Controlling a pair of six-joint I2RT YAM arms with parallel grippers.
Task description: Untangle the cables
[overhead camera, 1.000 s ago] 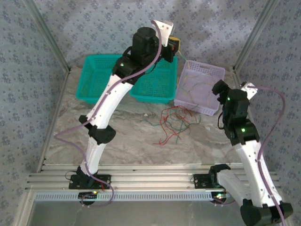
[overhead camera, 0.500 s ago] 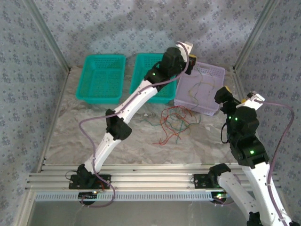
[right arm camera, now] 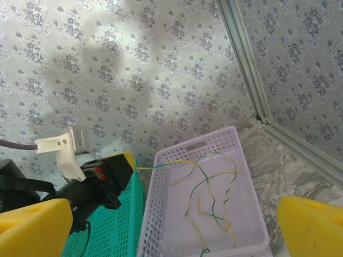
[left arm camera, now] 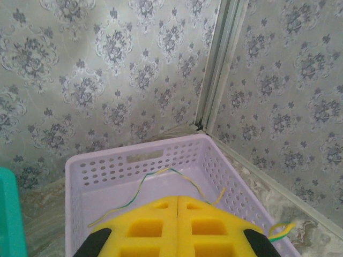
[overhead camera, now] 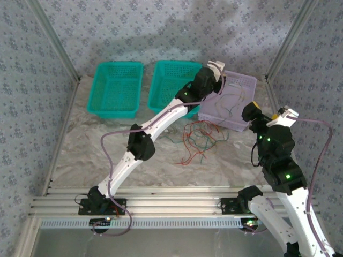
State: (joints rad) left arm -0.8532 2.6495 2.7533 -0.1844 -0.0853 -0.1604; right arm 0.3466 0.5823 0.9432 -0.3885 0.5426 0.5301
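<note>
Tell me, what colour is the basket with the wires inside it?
Light purple. The basket shows best in the right wrist view.

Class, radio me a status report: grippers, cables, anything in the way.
Left gripper shut on one cable over basket. Right gripper open, empty. Other cables tangled on table. Nothing blocking them.

No readable text, labels, brands, numbers or signs in any view.
</note>
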